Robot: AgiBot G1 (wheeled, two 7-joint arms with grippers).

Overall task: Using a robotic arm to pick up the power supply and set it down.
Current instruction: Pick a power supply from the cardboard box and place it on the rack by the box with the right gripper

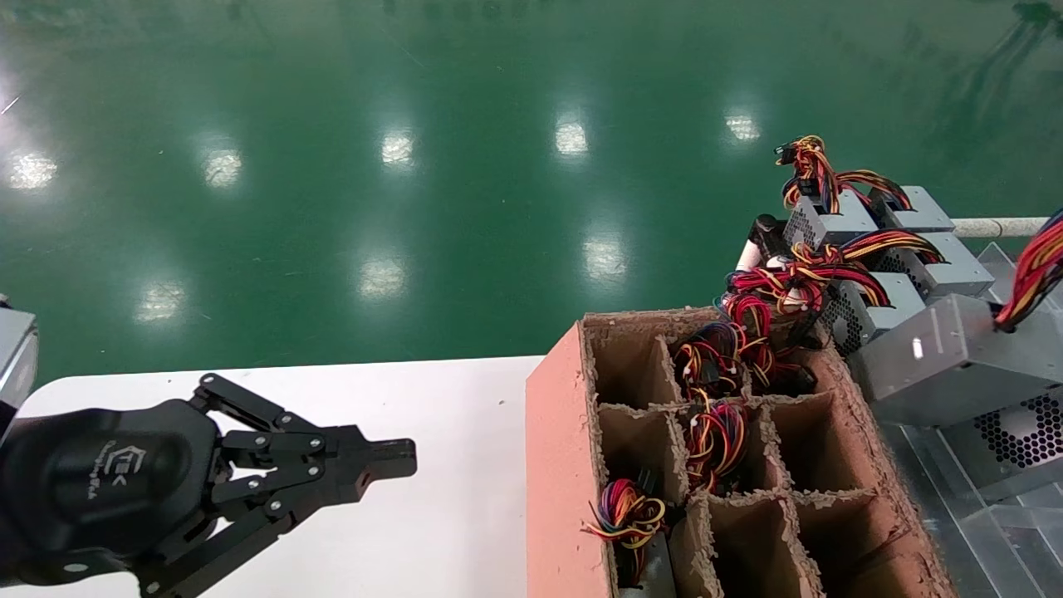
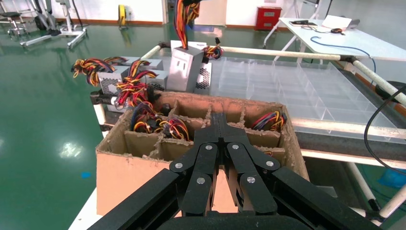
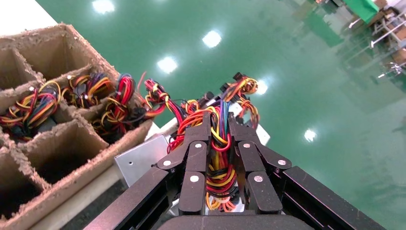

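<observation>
We hold the power supply by its wire bundle, up in the air to the right of the divided cardboard box.

The silver-grey casing hangs tilted beside the box's right wall, over a clear plastic tray, with its wires running up toward the picture's right edge. In our right wrist view the right gripper is pinched on the red, orange, yellow and blue wires. Behind it, more power supplies lie in a row on the rack. Several of the box's compartments hold coiled wire bundles. Our left gripper hovers over the white bench, fingers pressed together, pointing toward the box.
</observation>
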